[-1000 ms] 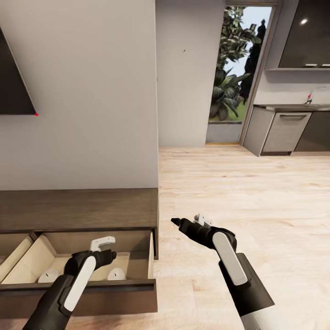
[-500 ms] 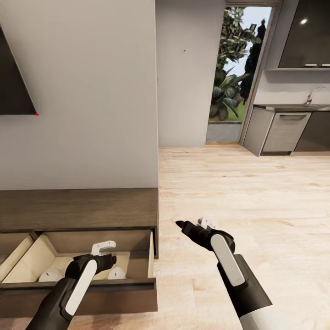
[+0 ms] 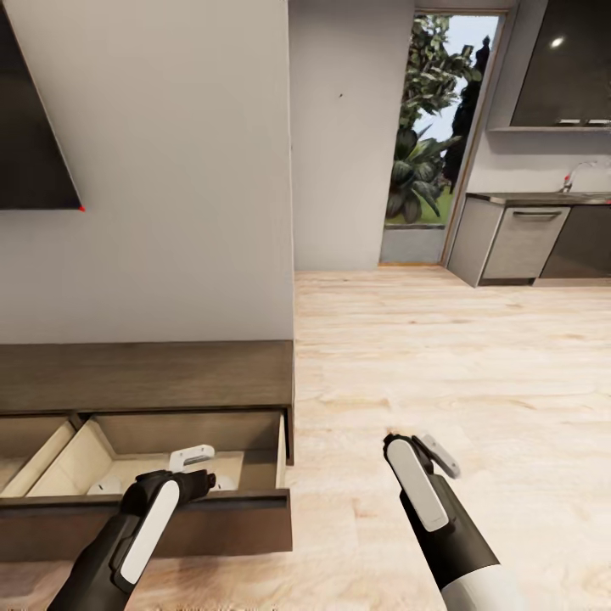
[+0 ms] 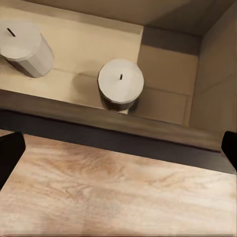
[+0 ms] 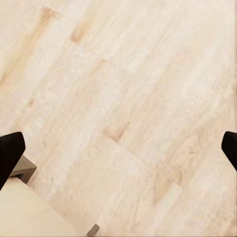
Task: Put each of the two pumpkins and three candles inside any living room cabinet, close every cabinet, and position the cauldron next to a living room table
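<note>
Hovering the left gripper point(image 4: 119, 150) over the dark front edge of the pulled-out drawer point(image 3: 204, 519), spreading its black fingertips point(image 4: 10, 155) wide toward opposite sides of the left wrist view and gripping nothing. Looking down past that front edge onto a candle point(image 4: 121, 83) standing upright on the pale drawer floor just behind the front panel, near the compartment's end wall, with a short dark wick showing at the middle of its flat top. Catching a second candle point(image 4: 23, 45) farther along the same compartment, also upright, well apart from the first.

Pointing the right gripper point(image 5: 119, 150) down at the bare light wooden floor point(image 3: 475, 356), likewise holding its fingers splayed and empty, off to the right of the drawer in the head view and not touching it.

Reaching outward: facing the long, low dark-brown cabinet point(image 3: 144, 386) set against the white wall point(image 3: 170, 170), its drawer standing open with beige insides, and another open compartment lying just left of a slanted divider. Taking in a dark screen point(image 3: 30, 144) hanging on the wall above, with a small red dot at its lower corner. Farther off, looking through a tall doorway point(image 3: 428, 127) onto green plants, beside grey kitchen units point(image 3: 518, 246) with a tap on the counter.
</note>
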You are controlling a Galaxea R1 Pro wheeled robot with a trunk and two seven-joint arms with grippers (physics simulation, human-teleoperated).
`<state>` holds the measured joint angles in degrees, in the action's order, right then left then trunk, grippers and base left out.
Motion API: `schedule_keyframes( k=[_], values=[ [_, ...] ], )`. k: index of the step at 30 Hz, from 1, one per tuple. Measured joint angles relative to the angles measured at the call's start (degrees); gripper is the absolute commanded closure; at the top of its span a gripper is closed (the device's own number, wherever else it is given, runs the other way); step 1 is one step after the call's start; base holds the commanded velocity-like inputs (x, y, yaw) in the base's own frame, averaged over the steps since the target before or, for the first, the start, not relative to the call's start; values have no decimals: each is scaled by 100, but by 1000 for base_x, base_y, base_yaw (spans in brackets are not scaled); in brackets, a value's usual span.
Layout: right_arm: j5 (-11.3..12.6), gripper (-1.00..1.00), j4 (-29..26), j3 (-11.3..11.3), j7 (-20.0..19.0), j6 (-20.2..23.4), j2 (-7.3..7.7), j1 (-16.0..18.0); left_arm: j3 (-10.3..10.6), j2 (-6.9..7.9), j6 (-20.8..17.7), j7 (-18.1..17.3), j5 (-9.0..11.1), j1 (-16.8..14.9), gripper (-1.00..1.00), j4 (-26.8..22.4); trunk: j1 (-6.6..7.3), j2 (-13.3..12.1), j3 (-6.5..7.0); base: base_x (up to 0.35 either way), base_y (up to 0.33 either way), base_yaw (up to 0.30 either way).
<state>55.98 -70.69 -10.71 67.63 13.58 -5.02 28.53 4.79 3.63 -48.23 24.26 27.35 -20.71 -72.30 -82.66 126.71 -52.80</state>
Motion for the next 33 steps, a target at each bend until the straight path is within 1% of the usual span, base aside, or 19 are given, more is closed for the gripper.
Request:
schedule_keyframes(
  k=[20, 27, 29, 30, 33],
  values=[
    [1, -100, 9, 0, -9, 18, 7, 0, 13, 9, -1, 2, -6, 0, -100, -7, 0, 0, 0, -102, 0, 0],
    [1, -100, 16, -2, -1, 22, 11, 0, 0, 17, -1, 2, -9, 0, -100, -7, -1, 0, 0, -225, 0, 0],
    [7, -100, -22, -20, -107, 28, 20, 0, -1, 17, -1, 2, -9, 0, -100, -7, -1, 0, 0, -255, 0, 0],
    [10, -100, -45, -57, -284, 34, 23, 0, -1, 17, -1, 2, -9, 0, -100, -7, -1, 0, 0, -254, 0, 0],
    [43, -100, -76, -220, -1081, 108, 31, 0, -1, 17, -1, 2, -9, 0, -100, -6, -1, 0, 0, -252, 0, 0]
  ],
)
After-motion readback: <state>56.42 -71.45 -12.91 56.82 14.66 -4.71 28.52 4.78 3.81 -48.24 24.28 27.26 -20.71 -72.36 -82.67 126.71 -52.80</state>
